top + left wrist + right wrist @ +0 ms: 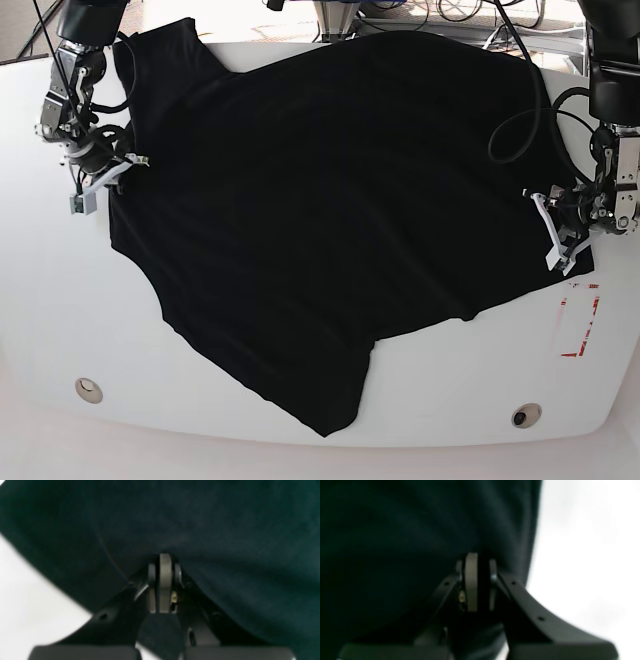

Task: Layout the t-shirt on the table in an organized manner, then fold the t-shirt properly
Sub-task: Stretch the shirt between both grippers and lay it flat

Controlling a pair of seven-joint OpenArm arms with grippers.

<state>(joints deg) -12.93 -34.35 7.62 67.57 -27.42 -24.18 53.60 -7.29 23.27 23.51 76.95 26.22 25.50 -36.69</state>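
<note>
The black t-shirt [330, 200] lies spread across the white table [60, 300], with one sleeve pointing toward the front edge and another at the back left. In the base view my right gripper [122, 166] is at the shirt's left edge and my left gripper [543, 208] at its right edge. The left wrist view shows the left gripper [163, 557] shut, its tips buried in a pinch of the dark t-shirt [200, 525]. In the right wrist view the right gripper [477, 556] is closed on a fold of the t-shirt [395, 542] near the cloth's edge.
A red dashed rectangle [580, 320] marks the table at the front right, just beyond the shirt. Two small round holes [88, 389] [525, 414] sit near the front edge. Cables [450, 10] run along the back.
</note>
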